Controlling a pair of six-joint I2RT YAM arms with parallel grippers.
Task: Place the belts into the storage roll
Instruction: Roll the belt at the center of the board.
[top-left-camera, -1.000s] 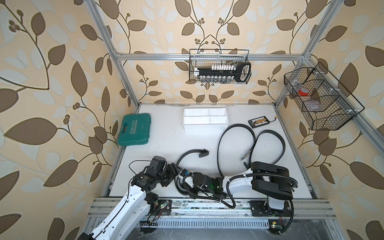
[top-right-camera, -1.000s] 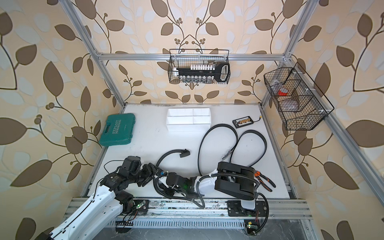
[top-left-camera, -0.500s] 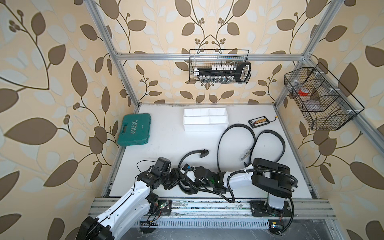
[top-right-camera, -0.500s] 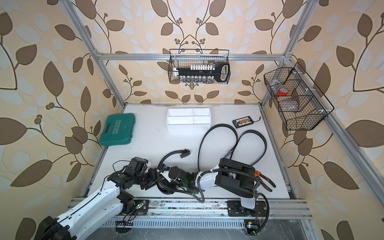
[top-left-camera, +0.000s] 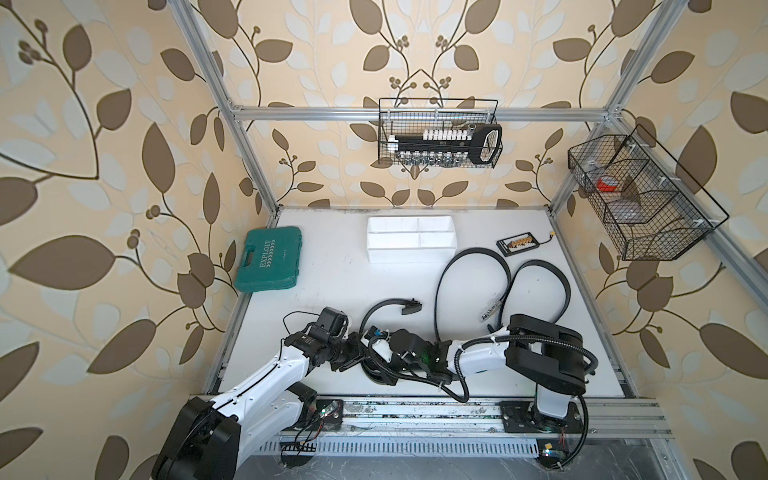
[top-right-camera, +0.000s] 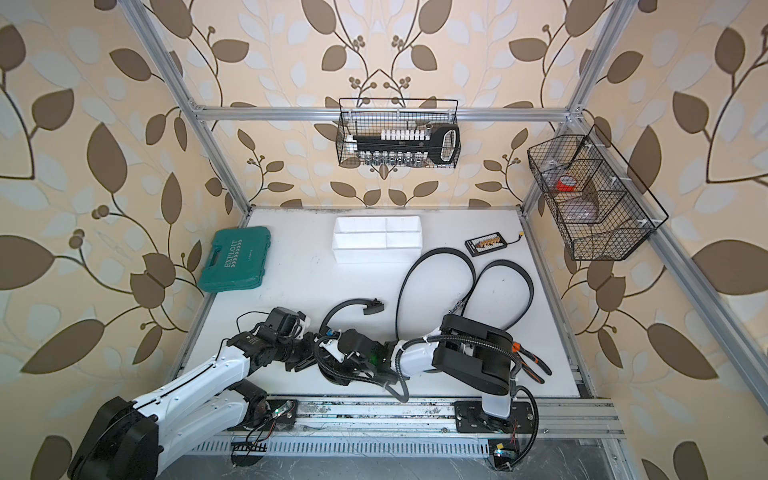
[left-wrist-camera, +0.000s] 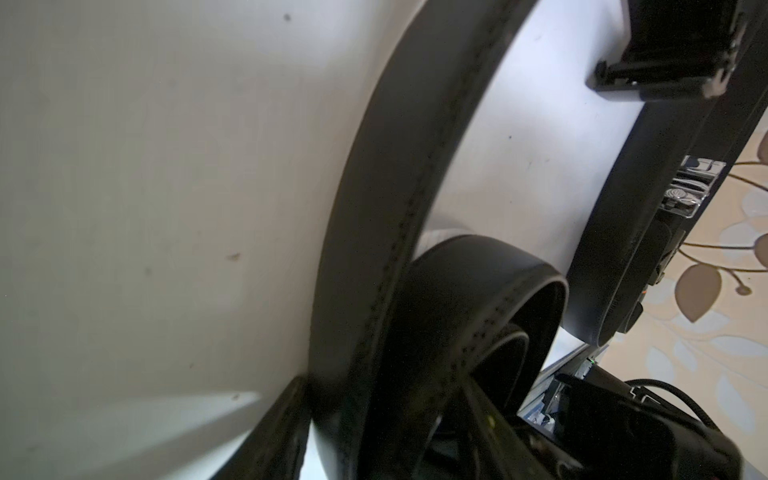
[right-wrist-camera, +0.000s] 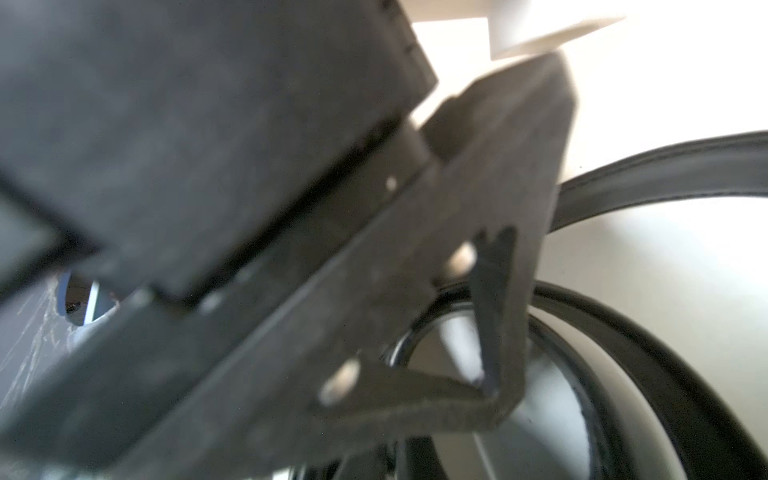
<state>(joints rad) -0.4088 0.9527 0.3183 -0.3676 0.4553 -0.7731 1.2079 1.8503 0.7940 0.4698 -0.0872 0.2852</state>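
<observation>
Showing stitching on coiled belt (left-wrist-camera: 469, 270), left wrist view only; right jaws clenched; left jaws: cannot tell.

The whole table (top-left-camera: 332, 257) is seen from high above its front edge, looking down, almost identically in both top views. One coiled belt (left-wrist-camera: 478, 270) is viewed very closely by both wrist cameras.

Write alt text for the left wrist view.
A black stitched belt sweeps across the white table and curls into a loose coil close to the camera. Beyond it lies a second black belt, a silver buckle beside it.
</observation>
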